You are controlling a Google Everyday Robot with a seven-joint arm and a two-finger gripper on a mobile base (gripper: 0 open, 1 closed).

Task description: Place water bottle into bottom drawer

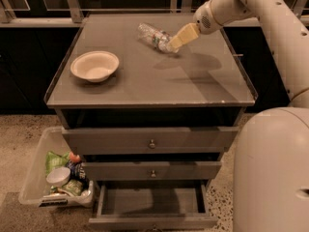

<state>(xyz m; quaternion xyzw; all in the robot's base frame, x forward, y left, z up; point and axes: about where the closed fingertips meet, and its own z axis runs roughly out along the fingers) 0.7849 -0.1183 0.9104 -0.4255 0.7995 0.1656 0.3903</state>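
Arm: the white arm rises along the right edge of the scene, bends at the far right corner, and reaches leftward and downward over the far part of the worktop. The rounded wrist housing sits above the worktop's far right area. The tan end effector slopes down and to the left from it.

End effector: its tip lies at the right-hand end of the water bottle and overlaps that end in this view. Actual contact cannot be confirmed. Whether the end effector is apart or together cannot be told.

Water bottle: it lies on its side on the far half of the worktop, slightly right of centre, with its length running from far left to near right. It is on the worktop and outside every drawer.

Bottom drawer: pulled well out toward the near side, with its grey floor exposed.

Other items: a cream bowl stands upright on the left of the worktop, well apart from the bottle. The top drawer and middle drawer sit above the open one. A clear bin holding packets stands on the floor to the left of the cabinet. A thick upper section of the arm fills the near right.
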